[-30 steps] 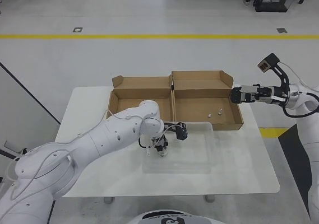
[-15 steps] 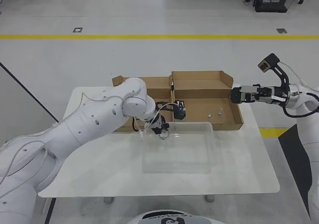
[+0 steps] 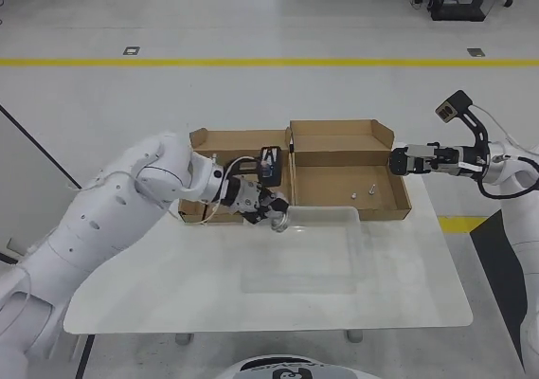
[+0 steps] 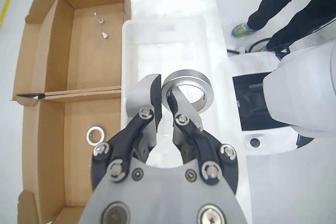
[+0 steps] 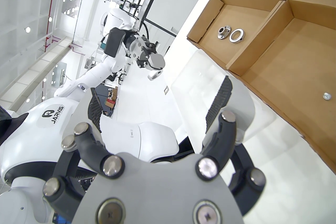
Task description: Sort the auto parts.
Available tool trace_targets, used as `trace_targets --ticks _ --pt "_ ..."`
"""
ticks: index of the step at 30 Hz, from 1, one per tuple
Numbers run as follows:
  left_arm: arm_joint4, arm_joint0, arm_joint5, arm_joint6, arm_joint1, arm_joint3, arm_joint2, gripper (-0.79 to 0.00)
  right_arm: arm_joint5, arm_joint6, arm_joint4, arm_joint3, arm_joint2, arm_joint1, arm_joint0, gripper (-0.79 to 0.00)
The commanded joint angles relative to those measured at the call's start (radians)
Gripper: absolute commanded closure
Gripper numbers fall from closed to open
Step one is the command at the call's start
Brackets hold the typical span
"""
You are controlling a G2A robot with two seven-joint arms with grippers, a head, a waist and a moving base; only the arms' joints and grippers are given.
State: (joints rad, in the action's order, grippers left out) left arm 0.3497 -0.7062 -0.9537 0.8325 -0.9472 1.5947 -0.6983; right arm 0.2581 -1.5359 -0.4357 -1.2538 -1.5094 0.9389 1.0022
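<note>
My left gripper (image 3: 271, 210) is shut on a thick metal ring (image 3: 281, 220), pinching its wall (image 4: 187, 89) between the fingers. It hangs over the clear tray's (image 3: 345, 214) back left corner, beside the left cardboard box (image 3: 236, 140). That box holds a thin ring (image 5: 237, 36) and a flanged hub (image 5: 223, 32). Two bolts (image 3: 368, 188) lie in the right cardboard box (image 3: 331, 185). My right gripper (image 3: 397, 159) stands open at that box's right edge, with nothing between its fingers (image 5: 220, 96).
The two boxes stand side by side at the back of the white table (image 3: 155, 284), lids folded back. The tray sits in front of them at the middle. A black-framed panel (image 3: 4, 171) stands left of the table.
My left arm has risen out of the tray with the thick ring and swung back and left toward the left box. The right arm has kept still.
</note>
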Motion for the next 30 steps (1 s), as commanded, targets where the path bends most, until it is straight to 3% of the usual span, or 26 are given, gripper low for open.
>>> trace_targets --ticks 1,9,20,27,30 --pt "0.000 -0.062 -0.045 -0.060 0.023 0.023 -0.062 0.000 0.000 0.000 0.000 0.000 0.000 0.000 0.000 -0.785" --pt "0.053 -0.213 -0.059 -0.229 0.078 0.119 -0.218 0.000 0.000 0.000 0.000 0.000 0.000 0.000 0.000 -0.785" --pt "0.066 -0.239 -0.059 -0.413 0.125 0.184 -0.334 0.000 0.000 0.000 0.000 0.000 0.000 0.000 0.000 -0.785" --pt "0.046 -0.297 -0.059 -0.623 0.151 0.248 -0.372 0.000 0.000 0.000 0.000 0.000 0.000 0.000 0.000 -0.785" --pt "0.074 -0.328 -0.059 -0.763 0.160 0.290 -0.383 0.000 0.000 0.000 0.000 0.000 0.000 0.000 0.000 -0.785"
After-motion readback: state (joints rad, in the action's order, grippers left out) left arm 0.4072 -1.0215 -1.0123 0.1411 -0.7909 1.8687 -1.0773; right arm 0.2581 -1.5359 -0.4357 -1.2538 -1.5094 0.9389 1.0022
